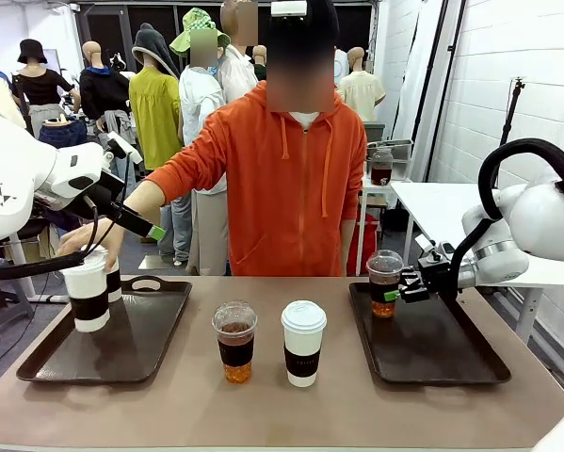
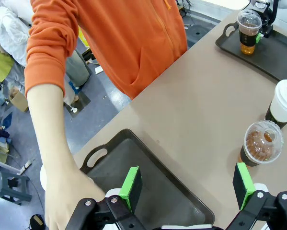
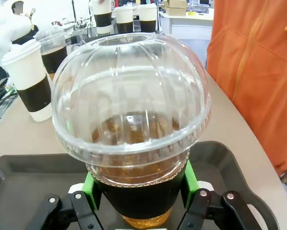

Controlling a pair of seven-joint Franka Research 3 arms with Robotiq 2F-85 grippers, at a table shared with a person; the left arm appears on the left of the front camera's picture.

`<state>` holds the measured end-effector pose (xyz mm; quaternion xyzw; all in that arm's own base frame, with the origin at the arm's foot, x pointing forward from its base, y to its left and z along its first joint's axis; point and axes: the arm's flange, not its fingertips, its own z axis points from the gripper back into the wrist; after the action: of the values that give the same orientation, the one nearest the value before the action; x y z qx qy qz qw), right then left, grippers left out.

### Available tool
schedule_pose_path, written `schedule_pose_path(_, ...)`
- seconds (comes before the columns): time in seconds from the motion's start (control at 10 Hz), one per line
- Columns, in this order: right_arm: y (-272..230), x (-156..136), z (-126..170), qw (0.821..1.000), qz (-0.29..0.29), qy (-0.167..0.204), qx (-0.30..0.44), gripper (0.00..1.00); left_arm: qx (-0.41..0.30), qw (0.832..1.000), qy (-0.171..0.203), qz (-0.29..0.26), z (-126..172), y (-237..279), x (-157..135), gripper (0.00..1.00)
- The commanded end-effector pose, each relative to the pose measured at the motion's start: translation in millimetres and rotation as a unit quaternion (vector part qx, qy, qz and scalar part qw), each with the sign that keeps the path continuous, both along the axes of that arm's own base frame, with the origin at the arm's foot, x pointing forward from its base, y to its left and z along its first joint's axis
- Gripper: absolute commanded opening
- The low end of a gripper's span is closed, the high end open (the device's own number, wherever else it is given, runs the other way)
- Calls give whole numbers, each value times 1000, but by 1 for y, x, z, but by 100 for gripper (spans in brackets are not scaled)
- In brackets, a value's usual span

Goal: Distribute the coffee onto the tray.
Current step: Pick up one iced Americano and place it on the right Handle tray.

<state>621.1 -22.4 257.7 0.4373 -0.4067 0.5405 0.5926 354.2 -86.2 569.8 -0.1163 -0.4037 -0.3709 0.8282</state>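
Table [image 1: 263, 405], brown, was laid with two dark trays. Left tray [image 1: 140, 339]: white cup [image 1: 87, 297] was seen on it, left gripper [image 2: 186, 184] spread apart above. Right tray [image 1: 442, 353]: dome-lidded cup [image 1: 385, 282] was clamped upright by right gripper [image 1: 401, 290].

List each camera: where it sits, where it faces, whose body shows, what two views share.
Front: fixed between the arms, facing the person across the table; both arms show.
Left wrist: above the left tray, looking down; open left pincer.
Right wrist: low over the right tray; right pincer shut on the clear cup.
Shared: front and left wrist both show that cup.
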Motion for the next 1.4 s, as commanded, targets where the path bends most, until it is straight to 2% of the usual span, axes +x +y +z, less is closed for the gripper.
schedule_pose_path(0.0, -3, 4, 0, 1000, -1, -3, 11, 77, -4, 1000, 2, -3, 0, 0, 0, 100)
schedule_pose_path(0.2, -6, 2, -4, 1000, -9, 4, 11, 77, -4, 1000, 2, -3, 0, 0, 0, 100)
schedule_pose_path(0.3, -6, 2, -5, 1000, -11, 12, 10, 85, -4, 1000, 2, -3, 0, 0, 0, 100)
schedule_pose_path(0.4, -5, 1, -5, 1000, -11, 19, 10, 100, -4, 1000, 2, -3, 0, 0, 0, 100)
schedule_pose_path(0.7, -6, -3, -3, 999, -10, 40, 10, 100, -4, 1000, 2, -3, 0, 0, 0, 100)
schedule_pose_path(1.3, -35, -35, 0, 996, -65, 56, 3, 100, -4, 1000, 2, -3, 0, 0, 0, 100)
